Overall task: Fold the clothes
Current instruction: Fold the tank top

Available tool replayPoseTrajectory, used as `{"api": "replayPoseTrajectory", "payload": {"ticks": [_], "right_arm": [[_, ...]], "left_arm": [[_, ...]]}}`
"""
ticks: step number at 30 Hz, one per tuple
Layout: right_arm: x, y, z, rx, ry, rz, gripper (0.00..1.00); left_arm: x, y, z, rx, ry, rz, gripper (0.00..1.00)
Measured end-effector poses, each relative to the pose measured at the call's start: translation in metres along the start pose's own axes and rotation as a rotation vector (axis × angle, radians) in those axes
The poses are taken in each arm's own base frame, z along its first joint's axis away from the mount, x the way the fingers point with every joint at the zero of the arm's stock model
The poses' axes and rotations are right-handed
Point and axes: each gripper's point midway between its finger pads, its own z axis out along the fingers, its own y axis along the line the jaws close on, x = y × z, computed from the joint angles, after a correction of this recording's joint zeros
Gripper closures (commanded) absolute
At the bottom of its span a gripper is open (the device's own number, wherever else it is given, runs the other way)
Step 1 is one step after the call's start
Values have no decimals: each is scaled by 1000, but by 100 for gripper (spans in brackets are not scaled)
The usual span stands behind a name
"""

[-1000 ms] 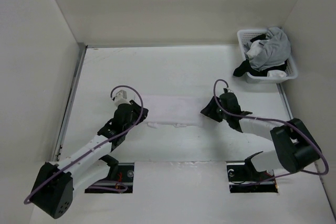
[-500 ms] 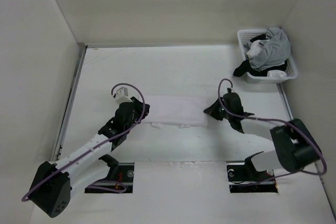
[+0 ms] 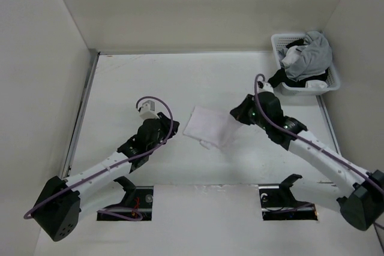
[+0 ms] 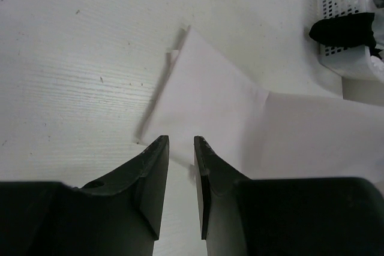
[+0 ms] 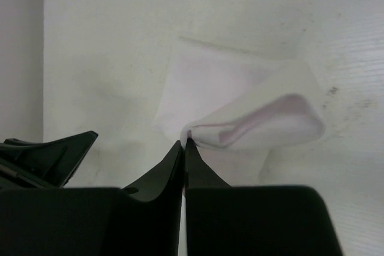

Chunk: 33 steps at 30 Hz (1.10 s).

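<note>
While the right pincer [image 5: 185, 143] stood pinched shut on a raised fold of the clothes [image 3: 207, 125], which lay mid-worktop [image 3: 150, 76] between the arms, the left pincer [image 4: 181, 148] hovered at their left edge, jaws narrowly apart, gripping nothing.

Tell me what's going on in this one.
Two robot arms are folding a white garment on the table. The right pincer is shut on one edge, holding it up so the cloth loops over itself. The left pincer sits at the opposite edge, jaws slightly apart; it holds nothing. Other clothes fill a basket far right.
</note>
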Motion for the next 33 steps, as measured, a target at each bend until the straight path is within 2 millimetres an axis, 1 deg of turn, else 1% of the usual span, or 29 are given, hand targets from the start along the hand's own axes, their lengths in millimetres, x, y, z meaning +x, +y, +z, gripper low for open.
{"api": "replayPoseTrajectory", "payload": {"ticks": [2,4,5,6,7,10,11,12,15,17,18,19,20,21,22,24,25,26,28,31,33], "right_arm": [[3,21,10,3,33,-36,96],[9,39,27,16,67,-66,94],[15,46,38,26,88,-78,93],[21,51,49,39,107,-90,89],[29,53,61,56,131,-100,84],[58,52,96,119,198,-124,81],[70,51,106,138,222,-130,79],[80,49,116,153,244,-136,74],[102,56,133,163,280,-136,49],[106,67,132,134,277,-132,46],[104,75,129,111,268,-128,45],[100,85,126,82,252,-124,45],[94,94,121,50,232,-117,49],[85,101,113,16,205,-106,58],[78,105,105,-10,183,-101,74],[62,106,90,-53,136,-82,93],[56,100,87,-56,119,-76,97],[49,93,87,-53,106,-67,98],[41,70,97,-17,99,-58,98],[45,32,121,54,138,-71,98],[55,16,134,76,182,-85,97]], "left_arm": [[-4,-4,-2,16,-11,-8,77],[-10,-8,-5,34,-28,-19,77],[-14,-11,-7,48,-37,-26,76],[-19,-13,-10,63,-49,-35,76],[-23,-13,-12,73,-62,-44,76],[-32,-6,-16,79,-87,-67,76],[-34,-4,-16,78,-91,-71,76],[-35,-1,-17,75,-92,-76,76],[-39,4,-18,71,-97,-84,76],[-37,2,-18,78,-91,-83,76],[-35,2,-18,80,-84,-80,75],[-32,1,-17,80,-74,-76,75],[-29,-1,-16,81,-61,-71,74],[-24,-4,-13,81,-44,-62,74],[-19,-8,-10,82,-25,-51,74],[-8,-19,0,87,16,-21,74],[-1,-27,6,94,40,-3,74],[6,-35,13,101,63,16,74],[21,-52,25,123,101,47,76],[40,-70,45,151,134,83,78],[49,-72,57,150,141,96,80]]}}
